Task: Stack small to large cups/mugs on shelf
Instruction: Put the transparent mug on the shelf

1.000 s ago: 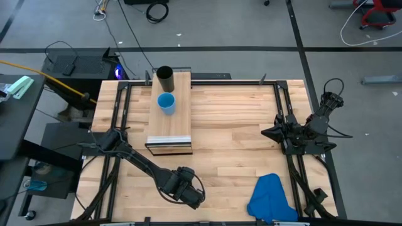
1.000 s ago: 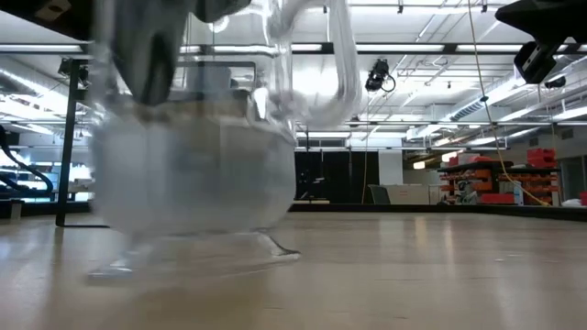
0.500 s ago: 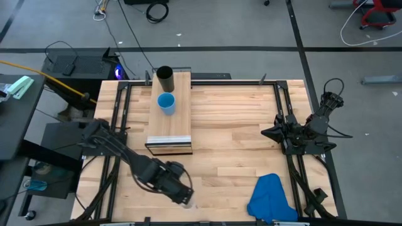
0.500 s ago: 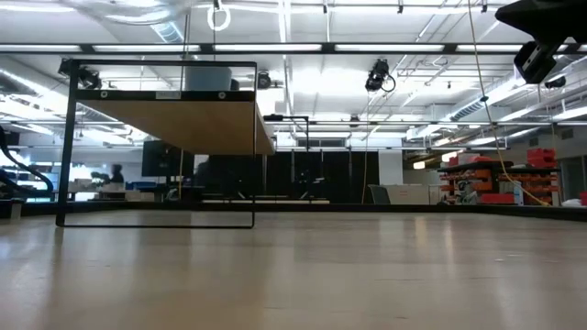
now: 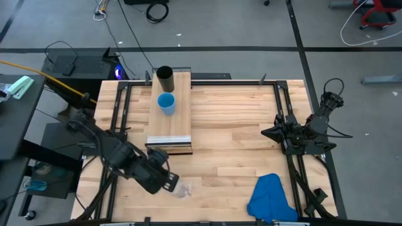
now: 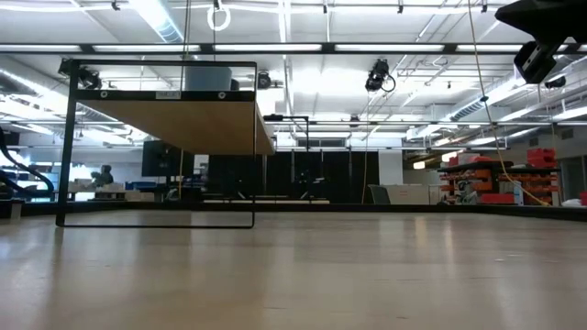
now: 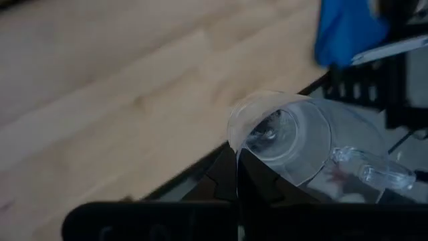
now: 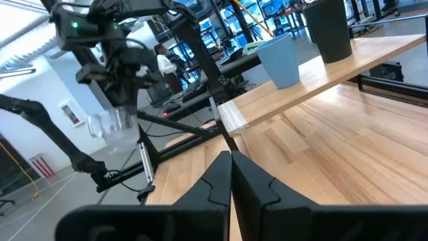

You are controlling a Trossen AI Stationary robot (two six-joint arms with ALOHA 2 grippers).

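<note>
Clear plastic cup point(image 5: 181, 187) hangs pinched in my left gripper point(image 5: 168, 183) above the tabletop point(image 5: 239, 125) at seven o'clock, lifted free to carry toward the shelf point(image 5: 170, 122).

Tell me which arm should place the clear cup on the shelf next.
Left. The left gripper already holds the clear cup, just in front of the shelf. The right gripper waits at the table's right side, holding nothing.

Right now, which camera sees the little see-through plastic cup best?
The left wrist view: the small clear plastic cup sits right of centre, rim visible. The right wrist view shows it hanging from the left gripper; high view, a faint blur; low view, nothing.
</note>
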